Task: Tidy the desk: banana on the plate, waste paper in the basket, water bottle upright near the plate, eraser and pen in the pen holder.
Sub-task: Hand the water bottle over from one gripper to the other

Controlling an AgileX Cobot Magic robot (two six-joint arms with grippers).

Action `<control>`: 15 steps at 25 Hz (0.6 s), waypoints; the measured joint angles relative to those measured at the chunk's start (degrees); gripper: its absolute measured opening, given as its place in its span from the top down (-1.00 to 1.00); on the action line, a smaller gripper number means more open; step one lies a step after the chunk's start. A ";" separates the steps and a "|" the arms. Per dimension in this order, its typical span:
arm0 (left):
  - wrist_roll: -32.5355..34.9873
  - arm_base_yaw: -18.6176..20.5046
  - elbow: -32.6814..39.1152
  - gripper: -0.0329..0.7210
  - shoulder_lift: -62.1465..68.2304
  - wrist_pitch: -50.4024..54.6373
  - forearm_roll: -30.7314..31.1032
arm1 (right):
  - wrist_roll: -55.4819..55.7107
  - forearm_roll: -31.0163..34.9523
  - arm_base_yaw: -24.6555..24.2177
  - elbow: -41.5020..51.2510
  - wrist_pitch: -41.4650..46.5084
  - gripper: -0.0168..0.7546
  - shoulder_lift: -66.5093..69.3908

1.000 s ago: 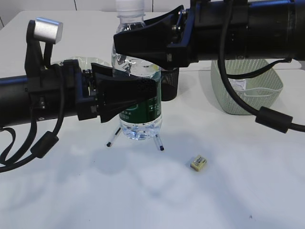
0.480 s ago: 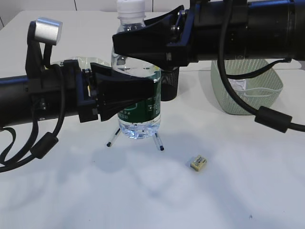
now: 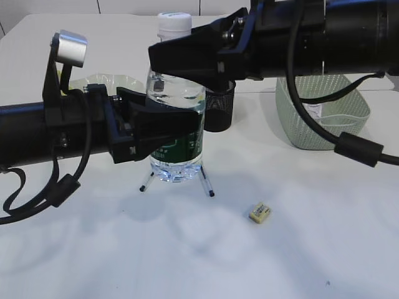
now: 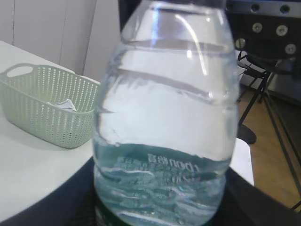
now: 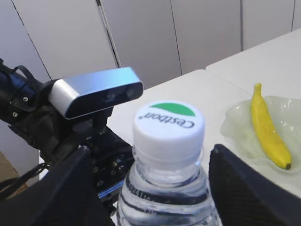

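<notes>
Left hand (image 3: 163,124) is clamping the clear plastic water bottle w/ green label & white cap (image 3: 176,112) at mid-body, bottle held upright w/ its base above the white surface (image 3: 187,249). Right hand (image 3: 187,59) is sitting w/ fingers apart either side of the bottle's neck, not gripping. Yellow banana (image 5: 268,127) is lying in the clear plate (image 5: 291,117), far left. Pale green mesh basket (image 3: 324,112) w/ crumpled paper (image 4: 63,104) is standing far right. Small beige eraser (image 3: 259,213) is lying near right. Black mesh pen holder (image 3: 219,111) is standing behind the bottle
</notes>
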 joint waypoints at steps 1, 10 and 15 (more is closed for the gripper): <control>0.09 0.00 0.00 -0.15 0.00 0.48 0.00 | 1.45 -1.65 0.00 -0.10 -0.15 -0.52 -0.07; 0.50 1.91 0.10 -0.14 0.00 2.27 1.23 | 9.06 -10.31 0.00 -0.56 -2.04 -0.52 -0.21; 0.39 5.50 0.10 -0.14 0.00 2.15 -1.57 | 13.58 -15.39 0.02 -0.56 -1.33 -0.52 -0.21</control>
